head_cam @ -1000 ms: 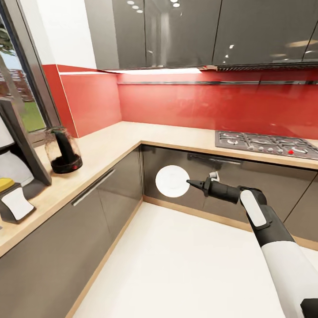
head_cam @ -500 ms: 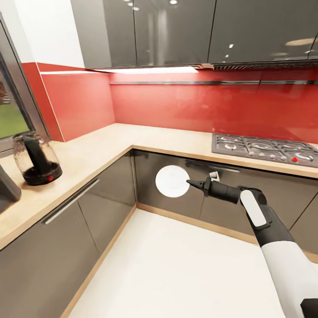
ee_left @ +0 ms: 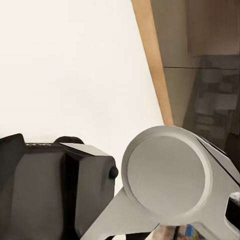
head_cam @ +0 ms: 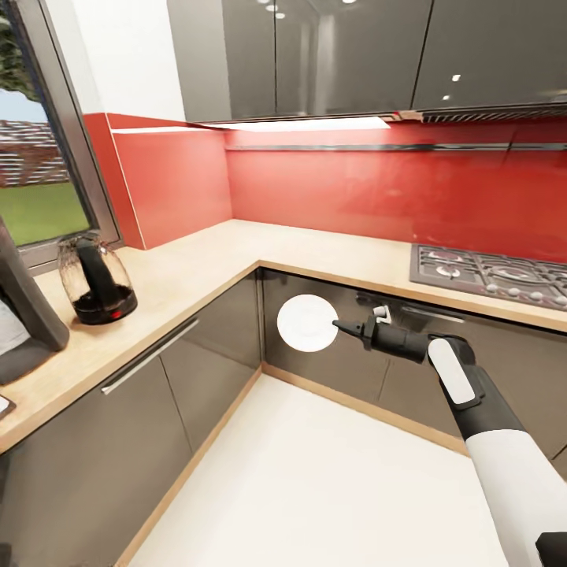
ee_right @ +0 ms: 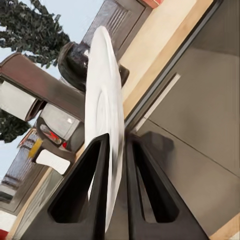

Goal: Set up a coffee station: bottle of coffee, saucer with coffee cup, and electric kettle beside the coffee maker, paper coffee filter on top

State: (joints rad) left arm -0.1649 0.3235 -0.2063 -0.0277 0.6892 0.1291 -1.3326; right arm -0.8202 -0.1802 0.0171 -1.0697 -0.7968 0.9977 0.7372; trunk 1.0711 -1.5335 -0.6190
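Edgewise, white saucer [ee_right: 102, 125] — seemingly glossy — in right claw [ee_right: 116, 142].

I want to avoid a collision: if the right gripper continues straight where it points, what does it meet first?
Probably the grey cabinet front below the countertop; the held saucer would touch first, though depth is uncertain.

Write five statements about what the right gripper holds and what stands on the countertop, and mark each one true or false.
1. The right gripper is shut on the white saucer. True.
2. The saucer lies flat on the countertop. False: it is held on edge in the air, in front of the lower cabinets.
3. The electric kettle stands on the countertop near the window. True.
4. A coffee cup sits on the saucer. False: the saucer is bare.
5. The stove is set in the countertop under the red backsplash. True.
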